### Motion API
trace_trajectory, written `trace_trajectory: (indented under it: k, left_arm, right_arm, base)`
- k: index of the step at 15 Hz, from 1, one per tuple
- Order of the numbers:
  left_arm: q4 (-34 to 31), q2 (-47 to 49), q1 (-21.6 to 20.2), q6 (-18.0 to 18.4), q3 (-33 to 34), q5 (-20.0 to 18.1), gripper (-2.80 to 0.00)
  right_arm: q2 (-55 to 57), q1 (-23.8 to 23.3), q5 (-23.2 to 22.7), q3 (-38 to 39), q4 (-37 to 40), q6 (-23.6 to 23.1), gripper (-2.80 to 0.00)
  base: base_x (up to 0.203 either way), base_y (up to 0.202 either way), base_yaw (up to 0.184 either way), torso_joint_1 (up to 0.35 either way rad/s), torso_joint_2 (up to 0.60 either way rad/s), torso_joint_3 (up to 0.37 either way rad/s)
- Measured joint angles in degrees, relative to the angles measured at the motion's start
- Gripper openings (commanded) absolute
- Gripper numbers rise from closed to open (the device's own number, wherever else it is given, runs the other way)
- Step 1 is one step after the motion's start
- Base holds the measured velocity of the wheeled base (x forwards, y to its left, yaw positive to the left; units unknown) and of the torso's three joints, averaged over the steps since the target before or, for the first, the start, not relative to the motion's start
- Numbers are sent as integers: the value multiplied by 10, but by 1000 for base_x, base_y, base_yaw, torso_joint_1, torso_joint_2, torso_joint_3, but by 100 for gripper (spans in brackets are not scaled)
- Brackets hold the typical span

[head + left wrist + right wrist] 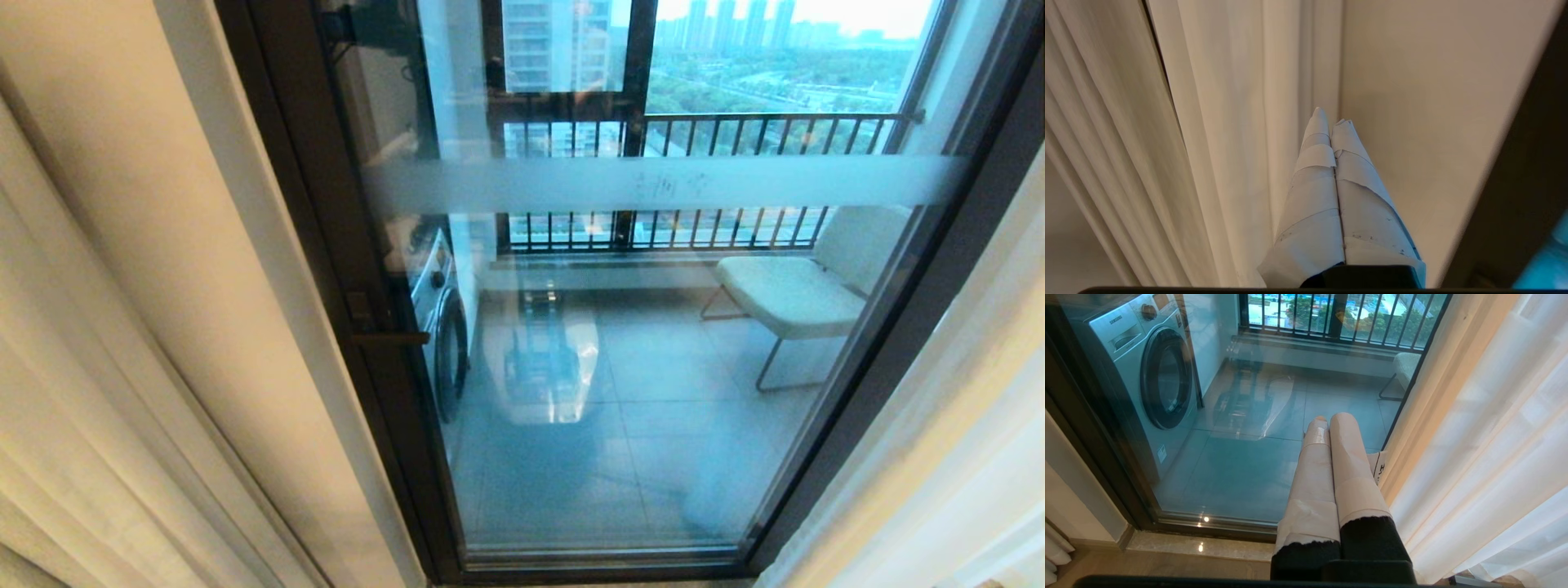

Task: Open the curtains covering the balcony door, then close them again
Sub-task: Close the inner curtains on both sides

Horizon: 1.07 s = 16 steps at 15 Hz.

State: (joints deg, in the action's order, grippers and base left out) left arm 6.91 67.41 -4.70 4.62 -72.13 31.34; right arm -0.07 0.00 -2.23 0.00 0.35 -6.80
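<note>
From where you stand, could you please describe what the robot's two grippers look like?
Left gripper: two tapering fingers wrapped in pale grey-white tape in overlapping bands, lightly scuffed, on a black base. Right gripper: two rounded fingers wrapped in beige tape, bare black below the wrapping, with a small printed white tag beside one finger.

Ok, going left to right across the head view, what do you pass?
Grey-beige drapes → pale wall → dark door frame → washing machine behind the glass → balcony railing → white chair → white sheers.
</note>
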Motion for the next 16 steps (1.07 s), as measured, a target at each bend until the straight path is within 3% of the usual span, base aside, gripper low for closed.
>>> trace_trajectory:
  k: [3, 7, 10, 16]
  left_arm:
    - [42, 40, -16, 25, -28, 4, 0]
    - [48, 70, -76, 53, -45, 10, 0]
    - [50, 94, -108, 49, -66, 22, 0]
    - [33, 154, -115, 19, -147, 21, 0]
  right_arm:
    - [0, 0, 0, 0, 0, 0, -280]
    - [0, 0, 0, 0, 0, 0, -280]
    - [0, 0, 0, 0, 0, 0, -280]
    - [0, 0, 0, 0, 0, 0, -280]
  base:
    - [0, 0, 0, 0, 0, 0]
    - [0, 0, 0, 0, 0, 0]
    - [0, 0, 0, 0, 0, 0]
    - [0, 0, 0, 0, 0, 0]
